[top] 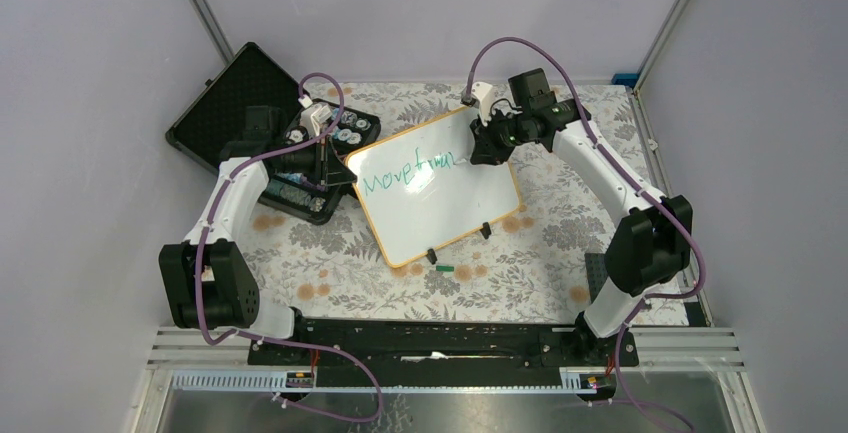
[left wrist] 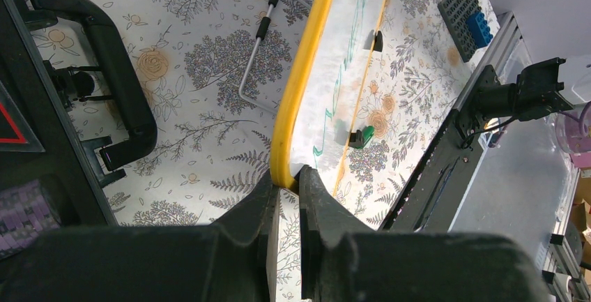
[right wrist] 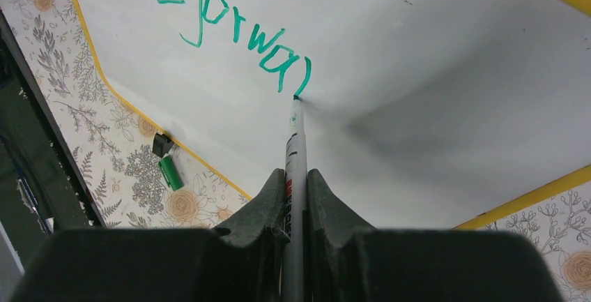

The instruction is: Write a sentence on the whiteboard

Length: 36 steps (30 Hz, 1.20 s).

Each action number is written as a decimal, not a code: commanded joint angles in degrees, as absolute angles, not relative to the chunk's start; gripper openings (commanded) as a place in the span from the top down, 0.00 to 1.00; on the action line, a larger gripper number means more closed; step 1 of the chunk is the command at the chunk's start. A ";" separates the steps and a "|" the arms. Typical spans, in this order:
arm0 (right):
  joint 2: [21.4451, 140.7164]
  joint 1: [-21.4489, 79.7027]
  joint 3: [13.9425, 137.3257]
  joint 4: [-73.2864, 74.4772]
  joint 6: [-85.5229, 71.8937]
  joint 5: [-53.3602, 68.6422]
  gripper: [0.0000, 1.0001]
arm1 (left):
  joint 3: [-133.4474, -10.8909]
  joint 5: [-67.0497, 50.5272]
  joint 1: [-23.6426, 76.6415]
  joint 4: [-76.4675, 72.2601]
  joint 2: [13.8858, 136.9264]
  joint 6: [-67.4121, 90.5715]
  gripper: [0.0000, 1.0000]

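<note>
A table [top: 560, 243] with a flowered cloth is seen from above. In its middle the whiteboard [top: 440, 215] is placed, turned at an angle, with its long near edge towards the arms. It does not lie flat but is tilted. At the far left an open black case [top: 235, 93] is found, and the left corner of the whiteboard is just beside it.

The left gripper [left wrist: 287, 180] is closed on the yellow rim of the whiteboard at that left corner; the rim is seen between the two fingers, which are almost together. The right gripper [right wrist: 296, 176] is over the far right part of the whiteboard and is closed on a thin marker [right wrist: 294, 141], which is held between the fingers and pointed away from the wrist. The tip of the marker is touching the white surface, just after the last green stroke.

The sentence [right wrist: 268, 42] is written in green in one line across the upper part of the whiteboard, and "Move forwa" can be read.

Two black clip feet [top: 432, 255] are fixed on the near rim. A small green cap [top: 444, 268] is lying on the cloth, just beside the left foot.
</note>
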State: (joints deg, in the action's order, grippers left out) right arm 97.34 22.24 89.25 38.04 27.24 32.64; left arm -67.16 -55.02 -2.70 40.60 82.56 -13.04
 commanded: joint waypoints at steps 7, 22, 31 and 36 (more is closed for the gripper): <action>97.35 22.60 92.42 36.67 27.28 31.56 1.00 | -67.11 -49.85 -0.72 38.98 83.00 -18.01 1.00; 98.79 21.99 95.24 36.69 26.06 30.51 1.00 | -66.94 -49.66 -0.74 39.01 82.96 -18.19 1.00; 98.49 20.82 94.94 36.74 26.06 29.97 1.00 | -67.00 -49.84 -0.75 39.01 83.23 -18.10 1.00; 98.20 20.66 94.99 36.74 25.93 30.45 1.00 | -67.02 -49.92 -0.70 39.02 83.24 -18.08 1.00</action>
State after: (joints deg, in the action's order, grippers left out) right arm 98.37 21.41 92.86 37.89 26.04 32.03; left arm -67.16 -55.00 -2.70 40.60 82.56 -13.04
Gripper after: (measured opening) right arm 0.175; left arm 0.112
